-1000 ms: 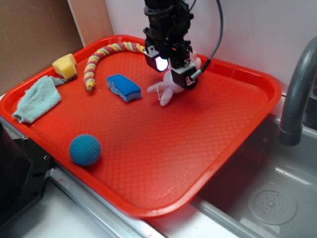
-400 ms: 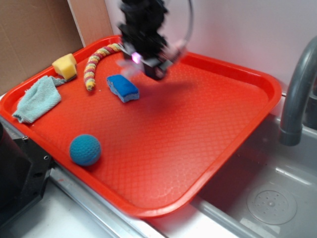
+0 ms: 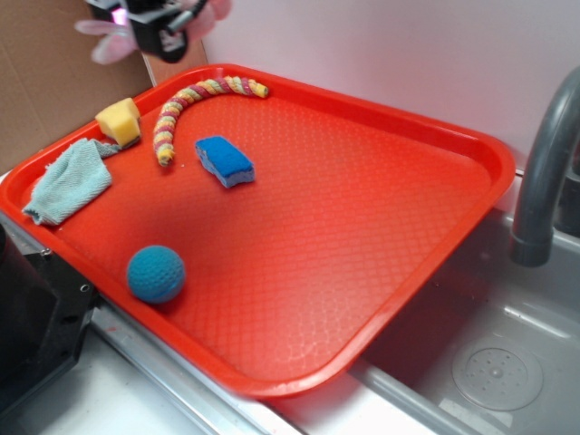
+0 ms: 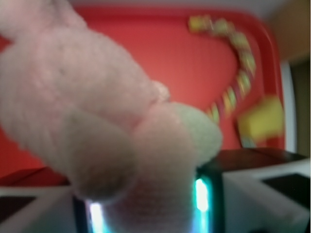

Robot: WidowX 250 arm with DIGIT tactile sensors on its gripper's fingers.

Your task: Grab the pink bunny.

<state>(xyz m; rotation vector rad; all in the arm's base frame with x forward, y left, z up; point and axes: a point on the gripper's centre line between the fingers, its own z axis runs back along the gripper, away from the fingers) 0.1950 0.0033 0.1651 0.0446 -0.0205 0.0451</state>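
Note:
The pink bunny (image 4: 97, 111) fills most of the wrist view, a pale pink plush pressed between my two lit fingers. In the exterior view the gripper (image 3: 149, 25) hangs high at the top left, above and beyond the tray's far left corner, shut on the pink bunny (image 3: 111, 41), whose ears and limbs stick out on both sides. The bunny is lifted well off the tray.
On the red tray (image 3: 435, 136) lie a pink-yellow braided rope (image 3: 186, 101), a blue sponge (image 3: 225, 159), a yellow sponge (image 3: 120, 121), a teal cloth (image 3: 69, 181) and a blue knitted ball (image 3: 155, 273). A grey faucet (image 3: 542, 172) and sink stand at the right.
The gripper has risen from the tray's back middle and swung left to the top left corner, carrying the pink bunny off the tray.

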